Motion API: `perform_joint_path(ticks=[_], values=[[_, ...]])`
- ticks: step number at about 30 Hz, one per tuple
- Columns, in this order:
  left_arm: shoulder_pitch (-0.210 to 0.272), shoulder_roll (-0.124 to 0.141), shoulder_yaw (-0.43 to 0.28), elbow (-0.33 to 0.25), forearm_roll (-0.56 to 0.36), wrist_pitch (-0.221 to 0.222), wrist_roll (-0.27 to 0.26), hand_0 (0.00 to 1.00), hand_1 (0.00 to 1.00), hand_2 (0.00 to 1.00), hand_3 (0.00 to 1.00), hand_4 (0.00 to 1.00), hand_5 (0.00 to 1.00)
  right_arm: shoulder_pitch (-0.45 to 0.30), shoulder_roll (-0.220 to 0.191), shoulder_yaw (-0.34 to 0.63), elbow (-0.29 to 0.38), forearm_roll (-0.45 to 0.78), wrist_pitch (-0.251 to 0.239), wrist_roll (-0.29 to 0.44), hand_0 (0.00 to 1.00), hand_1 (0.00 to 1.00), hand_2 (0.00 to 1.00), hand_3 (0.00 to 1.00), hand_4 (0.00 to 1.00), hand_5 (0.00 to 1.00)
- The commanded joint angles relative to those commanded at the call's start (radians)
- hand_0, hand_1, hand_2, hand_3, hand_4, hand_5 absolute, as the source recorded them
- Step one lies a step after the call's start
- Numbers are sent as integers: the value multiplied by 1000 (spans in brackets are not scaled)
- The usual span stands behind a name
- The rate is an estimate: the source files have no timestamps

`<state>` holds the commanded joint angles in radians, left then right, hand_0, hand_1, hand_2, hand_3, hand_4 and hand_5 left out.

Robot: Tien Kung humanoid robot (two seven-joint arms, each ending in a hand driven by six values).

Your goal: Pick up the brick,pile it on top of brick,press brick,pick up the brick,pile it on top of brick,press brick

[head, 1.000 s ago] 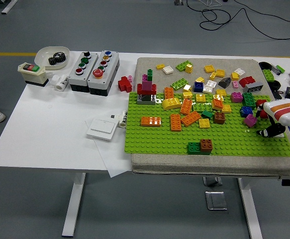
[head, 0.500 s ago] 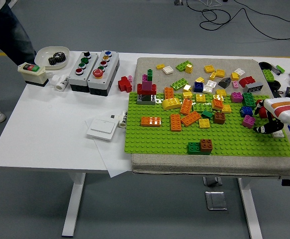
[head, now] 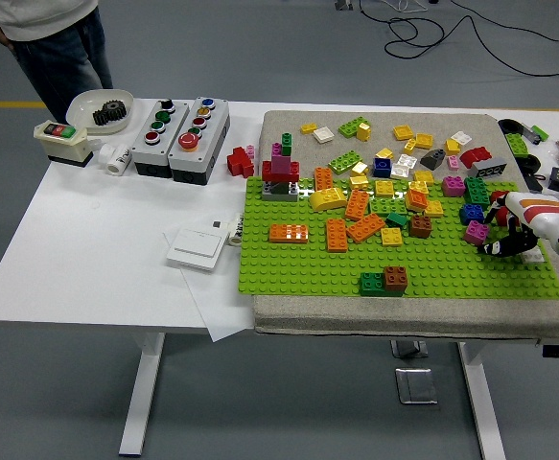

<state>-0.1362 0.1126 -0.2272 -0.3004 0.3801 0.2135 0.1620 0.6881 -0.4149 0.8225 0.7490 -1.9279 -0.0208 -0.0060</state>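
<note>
- Many small moulded-plastic building bricks lie loose on the bright green studded baseplate (head: pixel 308 268); I judge each to be light, rigid and hard, unlikely to crush but slick on its smooth side walls.
- One likely candidate for me is the small magenta square brick (head: pixel 476 231), resting on the baseplate near its right end, just beside my right hand (head: pixel 505 241).
- Taking it by two opposite flat side walls looks best to me, fingertips low enough to leave the studded top free for stacking; a pinch on the corners would probably let it twist out.
- Its look: a stubby block, glossy magenta, studs on top, sitting slightly askew to the baseplate grid, with a dark blue brick (head: pixel 473 213) just behind it toward the baseplate's far edge.
- Black fingers (head: pixel 497 246) of my right hand curl downward over the baseplate's right end, close to the magenta brick; I cannot tell whether they grip anything, as they are too small and dark.
- Stacked already at the baseplate's far left corner stands a small tower of red, pink and green bricks (head: pixel 281 170), and near its front edge a green-and-brown brick pair (head: pixel 385 282) sits stacked, brown on top.
- Pressing a brick home should need firm, square downward force, or the studs may not seat.
</note>
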Motion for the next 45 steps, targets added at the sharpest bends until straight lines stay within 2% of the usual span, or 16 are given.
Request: perform_joint_path(ticks=[3,4,13,17,22,30,45], values=[[0,0,-1,0,2,0,1,734,740,774,636,756,720,1,4,1,-3,20,5,-8,177,119,194,569,953,441],[0,0,-1,0,2,0,1,734,740,774,634,755,715,1,5,2,-1,23,10,-13,177,119,193,572,967,478],[0,0,-3,0,4,1,2,736,740,773,634,756,716,-2,-8,27,33,15,74,-33,183,120,195,583,970,485],[0,1,-4,0,6,1,3,735,739,772,633,754,715,-1,-9,29,43,22,81,-36,183,122,196,590,972,482],[0,1,-4,0,7,1,4,736,739,773,633,753,713,2,4,30,31,27,60,-39,184,124,196,593,986,497],[2,1,-7,-2,11,3,6,735,739,773,632,751,712,2,35,35,-14,10,-4,-46,180,119,196,579,984,506],[2,3,-12,-4,24,2,11,735,739,773,632,752,713,-2,68,23,-34,15,-76,-56,169,111,192,541,958,525]])
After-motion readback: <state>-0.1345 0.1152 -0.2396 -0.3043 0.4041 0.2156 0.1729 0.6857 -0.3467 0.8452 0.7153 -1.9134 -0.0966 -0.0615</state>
